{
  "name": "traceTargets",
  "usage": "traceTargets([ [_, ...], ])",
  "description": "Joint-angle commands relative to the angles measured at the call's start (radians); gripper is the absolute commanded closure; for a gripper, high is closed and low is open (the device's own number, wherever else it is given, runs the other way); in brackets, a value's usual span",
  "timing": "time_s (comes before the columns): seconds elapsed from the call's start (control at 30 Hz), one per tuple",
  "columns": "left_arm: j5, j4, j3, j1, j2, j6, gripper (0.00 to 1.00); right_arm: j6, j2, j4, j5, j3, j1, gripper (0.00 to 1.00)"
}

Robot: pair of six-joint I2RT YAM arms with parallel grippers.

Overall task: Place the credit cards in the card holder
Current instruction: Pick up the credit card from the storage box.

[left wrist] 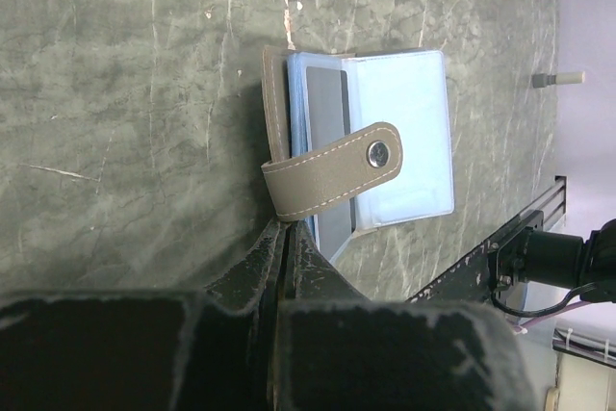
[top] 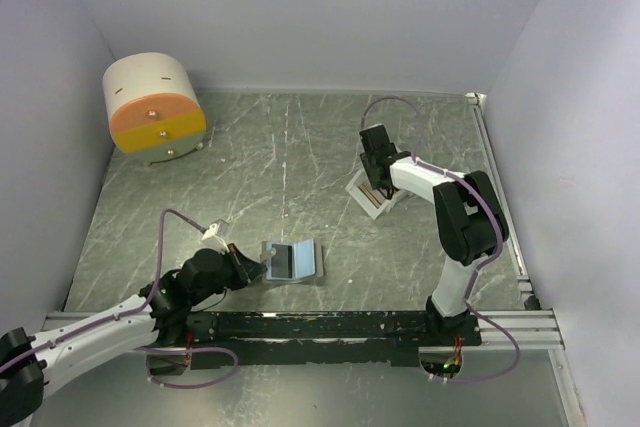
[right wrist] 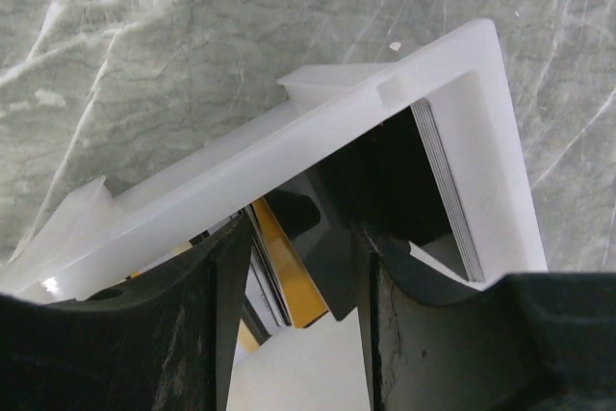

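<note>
You are picking: your right hand, fingers apart, is straddling the credit cards in the white tray; your left hand is pinching the card holder. Next, squeeze one card.

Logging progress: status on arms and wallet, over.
Left gripper shut on taupe-grey bifold card holder, lying open. Right gripper open inside white slotted tray, straddling thin plastic cards. Taupe snap strap lies across blue pockets.

Matt taupe leather-like card holder, stitched; shiny metal snap; glossy blue plastic sleeves; smooth white plastic tray; scuffed marbled green surface.
</note>
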Motion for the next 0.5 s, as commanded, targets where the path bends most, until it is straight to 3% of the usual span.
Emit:
traceTargets([
  [0.0, 0.005, -0.024, 0.015, -0.004, -0.025, 0.01, 0.93, -0.011, 0.022, 0.055, -0.063, -0.004, -0.033, 0.54],
  [0.23, 0.003, -0.018, 0.021, -0.004, -0.012, 0.008, 0.93, -0.009, 0.032, 0.031, -0.112, -0.003, -0.035, 0.59],
  [0.47, 0.011, 0.011, 0.01, -0.005, 0.005, 0.002, 0.93, -0.004, -0.02, 0.003, -0.136, -0.004, -0.035, 0.76],
])
